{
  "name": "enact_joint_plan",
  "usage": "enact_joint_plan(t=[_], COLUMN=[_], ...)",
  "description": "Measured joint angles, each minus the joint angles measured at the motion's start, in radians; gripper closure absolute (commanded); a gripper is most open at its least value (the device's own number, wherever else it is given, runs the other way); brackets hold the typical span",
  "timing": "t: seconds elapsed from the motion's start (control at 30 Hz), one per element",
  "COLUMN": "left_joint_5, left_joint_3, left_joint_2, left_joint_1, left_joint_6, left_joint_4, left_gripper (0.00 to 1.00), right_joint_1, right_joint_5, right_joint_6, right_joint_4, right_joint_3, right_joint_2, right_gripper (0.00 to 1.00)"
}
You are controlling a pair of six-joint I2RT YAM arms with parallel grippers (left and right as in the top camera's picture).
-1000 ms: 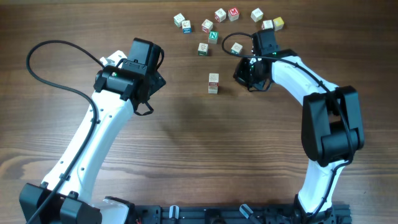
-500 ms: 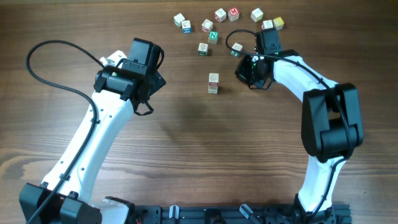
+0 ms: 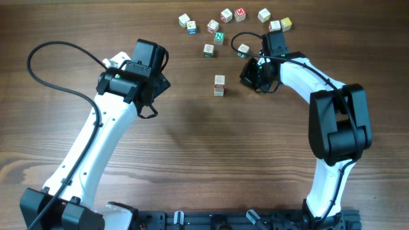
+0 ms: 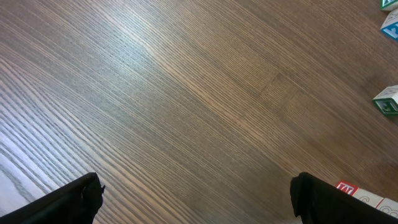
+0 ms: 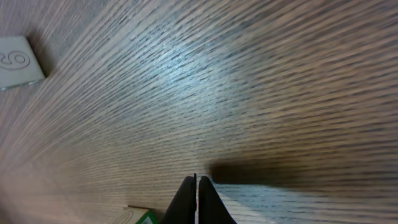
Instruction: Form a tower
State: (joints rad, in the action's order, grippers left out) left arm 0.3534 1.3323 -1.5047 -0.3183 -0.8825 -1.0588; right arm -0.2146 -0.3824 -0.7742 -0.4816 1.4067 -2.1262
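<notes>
Right arm has eased back a touch toward far edge over last second; my right gripper clenched on nothing, fingertips pressed together just above brown wood-grain worktop

Short tower of pale wooden alphabet cubes unmoved, mid-worktop nearer far edge, apart from both grippers

Judgement: last placement holds, next cube not yet taken

My left gripper spread wide, empty, idle

Loose lettered wooden cubes clustered along far edge

Tower only partly in right wrist view; its cube count hard to confirm from above; cubes in left wrist view cut off at frame edge, cannot identify
</notes>
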Motion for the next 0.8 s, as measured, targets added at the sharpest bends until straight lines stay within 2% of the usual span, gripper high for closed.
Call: enact_joint_plan(t=[0.5, 0.8], left_joint_5=[0.000, 0.000], left_joint_3=[0.000, 0.000], left_joint_2=[0.000, 0.000], left_joint_1=[0.000, 0.000], left_joint_6=[0.000, 0.000], left_joint_4=[0.000, 0.000], left_gripper=[0.00, 0.00], right_joint_1=[-0.004, -0.024], right_joint_5=[-0.200, -0.224], right_joint_6=[0.045, 0.045], right_joint_4=[0.005, -0.008], right_joint_3=[0.000, 0.000], right_joint_2=[-0.002, -0.002], right_gripper=[0.96, 0.96])
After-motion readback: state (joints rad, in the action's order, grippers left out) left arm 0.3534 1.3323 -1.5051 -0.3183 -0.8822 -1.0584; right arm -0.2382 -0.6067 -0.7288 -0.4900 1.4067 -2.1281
